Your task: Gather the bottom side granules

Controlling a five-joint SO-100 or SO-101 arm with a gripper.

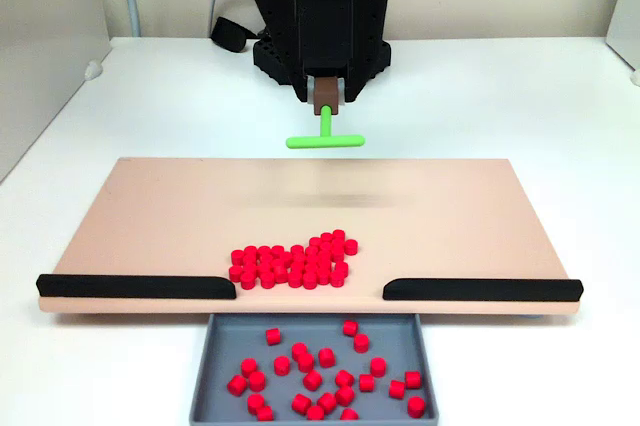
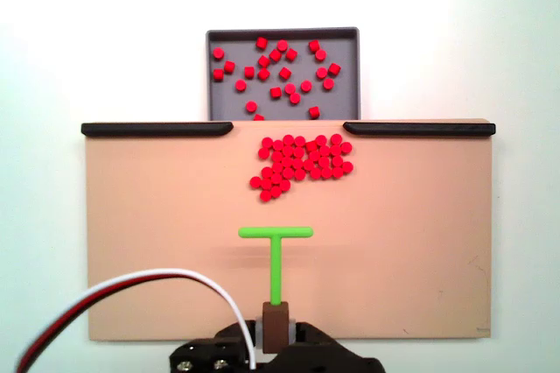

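My gripper (image 2: pixel 276 325) clamped on green T-shaped plastic stick (image 2: pixel 276 255), lower centre; dense patch of glossy red granules (image 2: pixel 302 163) mid-frame by the gap: sweep level, crossbar square.

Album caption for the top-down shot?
Claw holding green T-stick behind red granules near grey tray.

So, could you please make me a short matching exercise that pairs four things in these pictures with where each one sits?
Things:
1. granules
2. loose red pieces
3. green T-shaped stick
4. black rails

Places:
A. in the grey tray
B. held at the arm's tip
C. packed together on the tan board
D. along the board's edge, beside the gap

Pairs: 1-C, 2-A, 3-B, 4-D
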